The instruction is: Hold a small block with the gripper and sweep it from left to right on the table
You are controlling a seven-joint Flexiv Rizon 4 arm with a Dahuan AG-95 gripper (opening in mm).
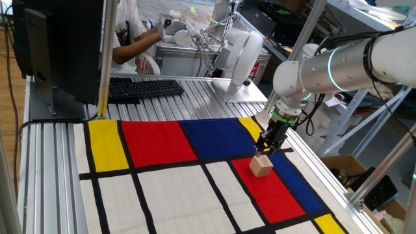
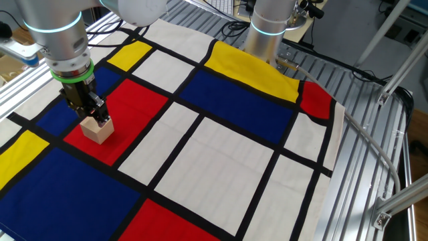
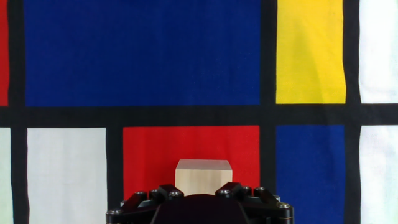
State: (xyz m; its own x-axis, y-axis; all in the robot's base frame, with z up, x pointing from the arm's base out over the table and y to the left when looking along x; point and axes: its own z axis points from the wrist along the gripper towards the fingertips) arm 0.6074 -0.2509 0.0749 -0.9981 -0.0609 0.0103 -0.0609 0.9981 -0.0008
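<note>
Block-sweeping happens on the table (image 1: 162, 188), its cloth of red, blue, yellow and white rectangles edged in black. My white arm (image 1: 338, 65) reaches down over it. My gripper (image 1: 268, 147) points straight down at the small block (image 1: 262, 166), which sits on a red rectangle; I cannot tell whether my jaws clamp it.

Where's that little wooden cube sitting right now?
The small block sits on a red rectangle of the table cloth, directly under the gripper; in the one fixed view that is toward the cloth's right side, beside a blue strip.
</note>
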